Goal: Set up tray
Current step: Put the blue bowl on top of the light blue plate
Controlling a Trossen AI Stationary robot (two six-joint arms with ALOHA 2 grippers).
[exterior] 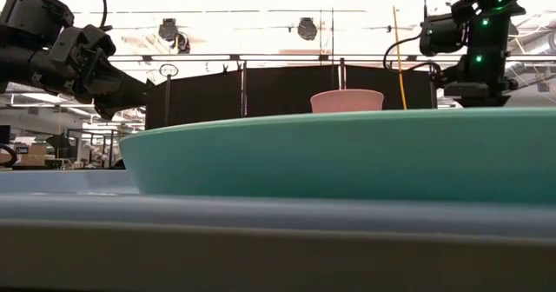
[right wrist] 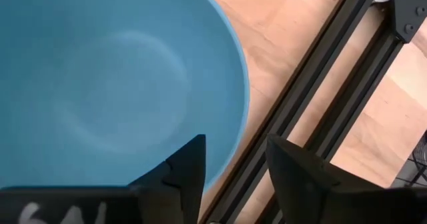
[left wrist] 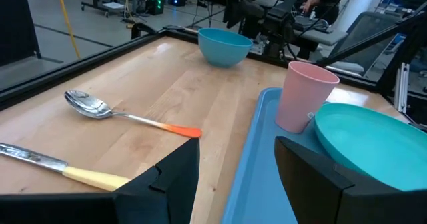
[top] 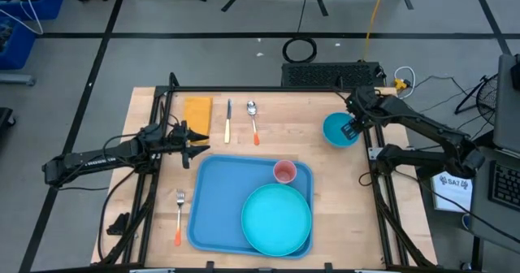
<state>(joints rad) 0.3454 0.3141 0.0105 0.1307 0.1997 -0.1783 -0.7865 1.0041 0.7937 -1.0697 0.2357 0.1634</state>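
The blue tray lies in the middle of the table near its front edge. On it rest a round turquoise plate and an upright pink cup. A blue bowl sits toward the table's right edge. My right gripper is open over the bowl's right rim, with one finger inside the bowl and one outside. My left gripper is open and hovers by the tray's far-left corner, holding nothing.
On the far part of the table lie a yellow cloth, a yellow-handled knife and an orange-handled spoon. An orange-handled fork lies left of the tray. Black frame rails run close beside the bowl.
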